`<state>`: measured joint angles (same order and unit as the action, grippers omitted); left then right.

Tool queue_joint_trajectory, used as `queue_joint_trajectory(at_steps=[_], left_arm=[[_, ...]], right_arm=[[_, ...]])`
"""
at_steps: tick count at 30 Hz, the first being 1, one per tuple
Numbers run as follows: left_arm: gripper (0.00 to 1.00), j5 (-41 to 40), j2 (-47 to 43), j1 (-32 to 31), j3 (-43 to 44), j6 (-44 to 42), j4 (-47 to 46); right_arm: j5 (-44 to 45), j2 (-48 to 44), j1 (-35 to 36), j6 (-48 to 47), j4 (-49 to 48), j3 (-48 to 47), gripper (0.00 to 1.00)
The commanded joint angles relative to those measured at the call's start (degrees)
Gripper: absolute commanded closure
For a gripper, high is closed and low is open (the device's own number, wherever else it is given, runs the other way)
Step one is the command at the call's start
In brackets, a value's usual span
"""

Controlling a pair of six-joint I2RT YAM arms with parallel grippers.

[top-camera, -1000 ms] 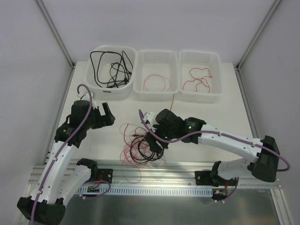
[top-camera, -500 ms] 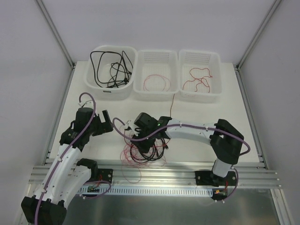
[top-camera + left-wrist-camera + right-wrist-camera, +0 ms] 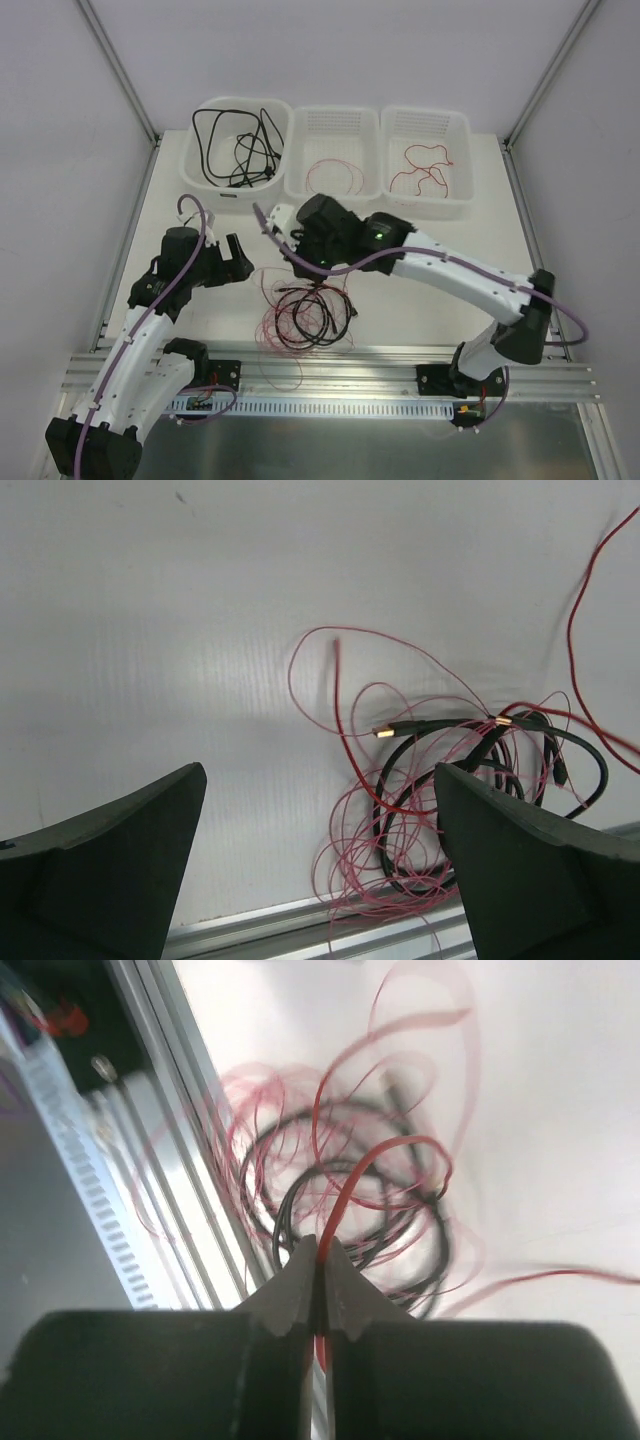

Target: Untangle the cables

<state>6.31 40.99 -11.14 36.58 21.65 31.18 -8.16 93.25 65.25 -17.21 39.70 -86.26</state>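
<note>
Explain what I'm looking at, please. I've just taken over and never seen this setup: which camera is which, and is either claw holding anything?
Two white robot arms, each ending in a two-finger gripper, work over a table. The wide picture looks down from above. The other two come from a camera on each wrist, so you see that arm's own fingers. A tangle of black and red cables lies near the table's front edge. Behind it stand three white baskets, each with some cable inside. The right gripper is shut on a red cable leading into the tangle. The left gripper is open and holds nothing.
</note>
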Motion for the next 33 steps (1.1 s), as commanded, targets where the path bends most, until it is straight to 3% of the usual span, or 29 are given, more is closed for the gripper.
queue_joint_trajectory(at_steps=[1, 7, 13, 22, 25, 33], left_arm=[[0.01, 8.4, -0.3, 0.7, -0.8, -1.9, -4.2], [0.01, 13.9, 0.1, 0.7, -1.6, -2.1, -6.7], [0.01, 17.8, 0.1, 0.7, -2.0, -2.3, -8.6], [0.01, 20.6, 0.6, 0.7, -2.5, -2.8, -9.9], [0.01, 20.1, 0.8, 0.7, -2.4, -2.6, -9.9], [0.01, 19.1, 1.1, 0.8, -2.7, -2.5, -9.9]], right_arm=[[6.7, -12.5, -0.2, -3.8, 8.5, -12.5, 0.99], [17.1, -23.5, -0.7, -6.5, 5.6, -26.1, 0.99], [20.2, -37.9, -0.7, -8.1, -16.2, -12.3, 0.99], [31.6, -39.6, -2.2, -6.5, -8.2, -5.2, 0.99], [32.0, -40.3, -6.7, -4.8, -6.0, -4.0, 0.99], [21.8, -35.4, -25.3, -4.0, -1.6, -10.0, 0.99]])
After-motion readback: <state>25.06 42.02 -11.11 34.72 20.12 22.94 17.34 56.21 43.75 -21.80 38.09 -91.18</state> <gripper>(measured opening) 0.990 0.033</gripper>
